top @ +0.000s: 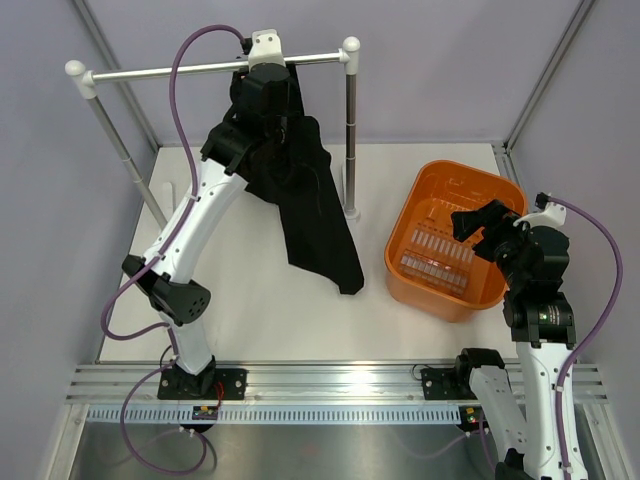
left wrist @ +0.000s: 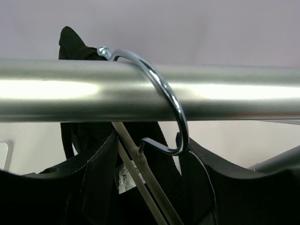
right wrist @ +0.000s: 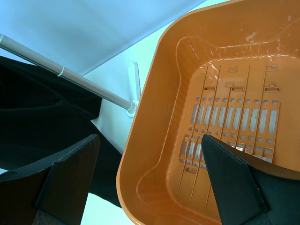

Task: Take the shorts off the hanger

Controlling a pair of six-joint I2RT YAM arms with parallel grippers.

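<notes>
Shorts [top: 315, 215]: black soft cloth, hanging from the rail [top: 180, 70] at the far left of the table [top: 250, 300], lower end trailing down onto the tabletop; still on the hanger.
Handling: likely light, limp, drapes and folds; no stiffness to push against, so it should slide off if pulled along the hanger bar. Not fragile.
Where to hold: judged best at the bunched waistband just under the hook, or a free hanging edge lower down.
Hanger [left wrist: 145, 180]: pale thin bars, metal hook [left wrist: 164, 93] looped over the rail; may swing or lift off if tugged.
Left gripper [top: 268, 95]: up at the rail by the hook; fingers [left wrist: 101, 178] astride the waistband; closed on cloth or not, cannot tell.
Right gripper [right wrist: 150, 183]: released, jaws wide, empty, hovering over the orange basket [top: 420, 190].
Basket: to the right, well apart from the shorts.
</notes>
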